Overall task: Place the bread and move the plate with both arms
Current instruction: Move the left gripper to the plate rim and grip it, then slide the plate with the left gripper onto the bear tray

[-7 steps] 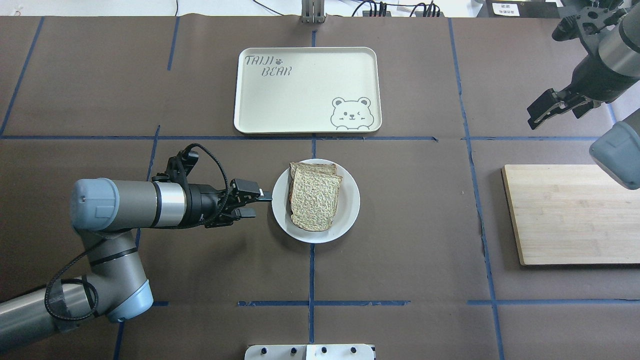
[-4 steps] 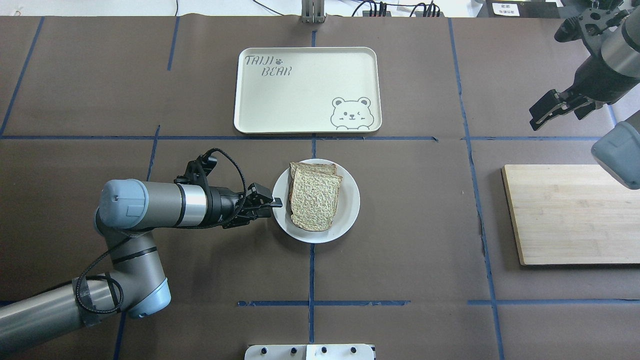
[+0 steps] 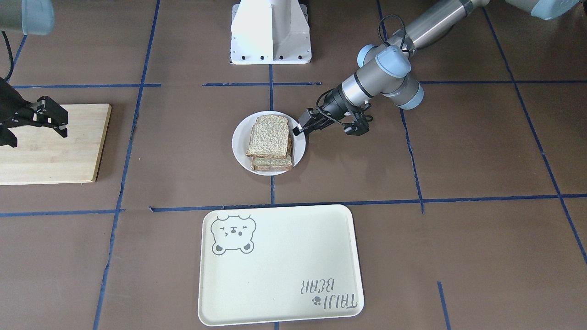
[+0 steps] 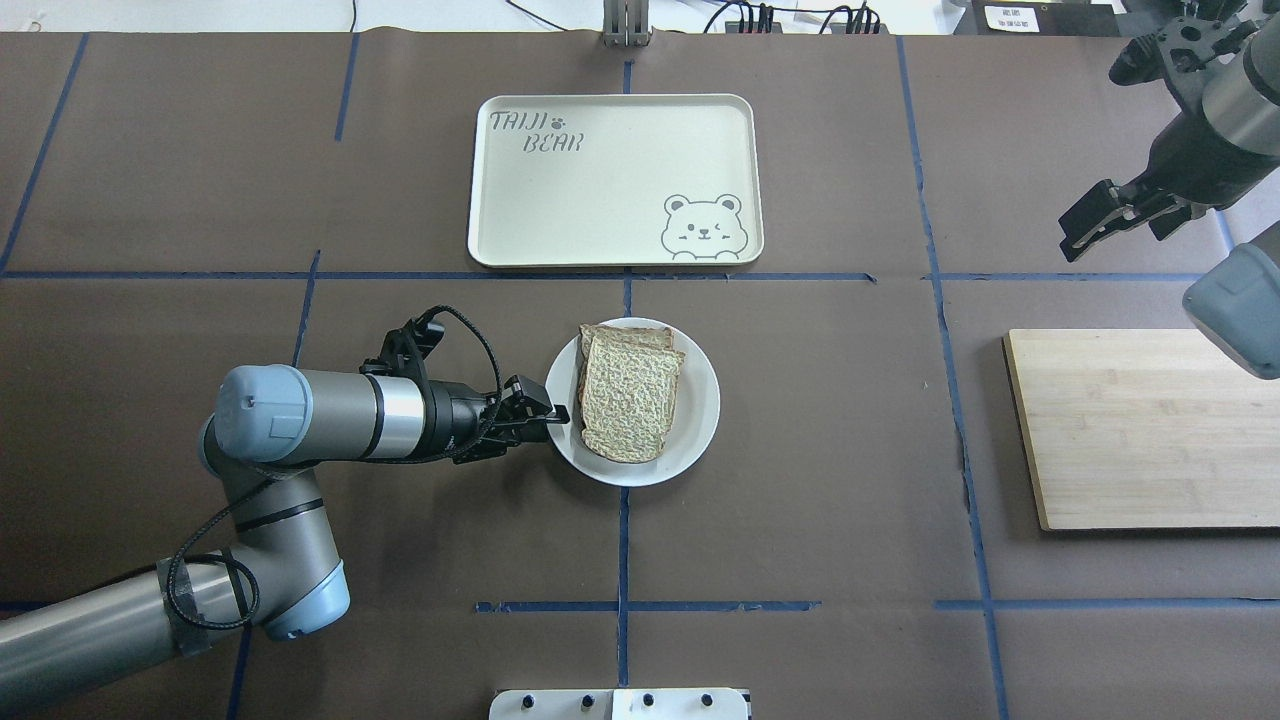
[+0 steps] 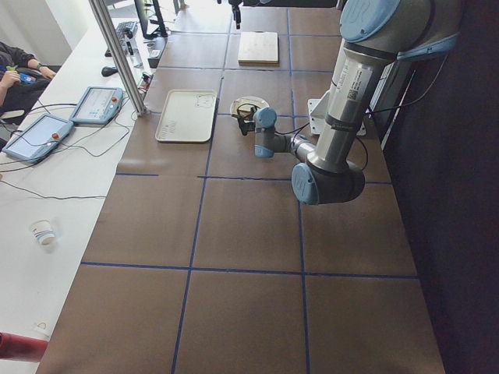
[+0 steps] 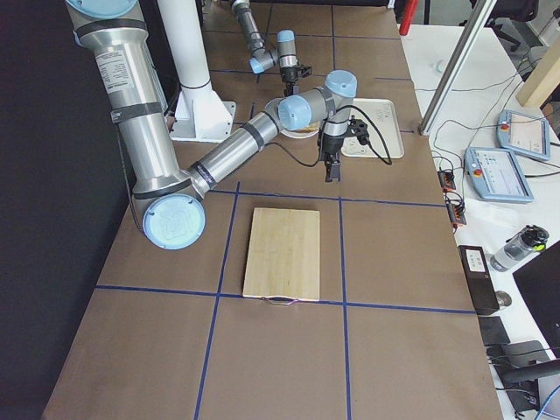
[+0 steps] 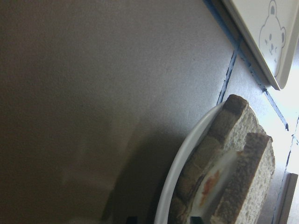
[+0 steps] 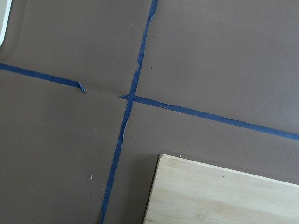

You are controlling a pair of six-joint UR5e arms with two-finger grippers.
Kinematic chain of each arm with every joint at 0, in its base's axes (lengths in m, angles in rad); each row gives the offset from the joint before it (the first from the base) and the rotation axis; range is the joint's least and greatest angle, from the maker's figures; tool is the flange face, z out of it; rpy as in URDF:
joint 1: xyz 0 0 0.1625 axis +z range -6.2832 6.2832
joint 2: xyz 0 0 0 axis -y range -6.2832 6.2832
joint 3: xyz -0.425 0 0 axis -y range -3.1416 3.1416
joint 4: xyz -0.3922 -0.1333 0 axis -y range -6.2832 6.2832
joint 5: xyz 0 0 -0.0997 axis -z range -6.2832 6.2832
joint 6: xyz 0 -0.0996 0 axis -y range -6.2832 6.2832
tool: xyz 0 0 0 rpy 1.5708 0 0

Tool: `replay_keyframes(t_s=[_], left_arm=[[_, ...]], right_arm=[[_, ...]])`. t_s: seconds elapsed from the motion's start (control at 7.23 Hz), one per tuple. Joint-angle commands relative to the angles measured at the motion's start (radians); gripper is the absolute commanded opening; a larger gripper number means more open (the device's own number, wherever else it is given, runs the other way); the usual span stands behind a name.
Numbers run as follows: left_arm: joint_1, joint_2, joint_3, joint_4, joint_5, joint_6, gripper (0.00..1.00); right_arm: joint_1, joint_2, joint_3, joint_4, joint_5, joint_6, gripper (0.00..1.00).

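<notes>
The white plate (image 4: 700,400) sits mid-table and carries a stack of bread: the plain tan slice (image 4: 630,395) lies on top of a lower slice. In the left wrist view the plate's rim (image 7: 177,186) is very close, and white and orange egg shows between the top slice (image 7: 250,172) and the lower one. My left gripper (image 4: 557,414) is at the plate's left rim, open, with one finger over the rim. It also shows in the front view (image 3: 300,128) beside the plate (image 3: 239,137) and the bread (image 3: 268,135). My right gripper (image 4: 1083,232) is open and empty, raised at the far right.
A cream bear tray (image 4: 615,180) lies just beyond the plate, also in the front view (image 3: 279,266). A wooden cutting board (image 4: 1140,425) lies at the right, below the right gripper, and shows in the right wrist view (image 8: 224,196). The white robot base (image 3: 270,32) is at the near edge.
My left arm has moved right, bringing the gripper from beside the plate up to its left rim, and the wrist has rolled. The right gripper has barely moved.
</notes>
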Motion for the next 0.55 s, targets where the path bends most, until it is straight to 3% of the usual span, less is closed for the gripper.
replay_keyframes(t_s=[0.0,0.28,0.42], left_arm=[[0.002,-0.027,0.021,0.001,0.001,-0.001,0.44],[0.008,-0.027,0.021,0.001,-0.001,-0.001,0.33],[0.008,-0.027,0.015,-0.001,-0.001,-0.003,0.16]], right_arm=[[0.001,-0.005,0.0,0.0,0.0,-0.002,1.0],[0.001,-0.006,0.0,0.0,0.0,-0.002,1.0],[0.004,-0.006,0.0,0.0,0.0,-0.002,1.0]])
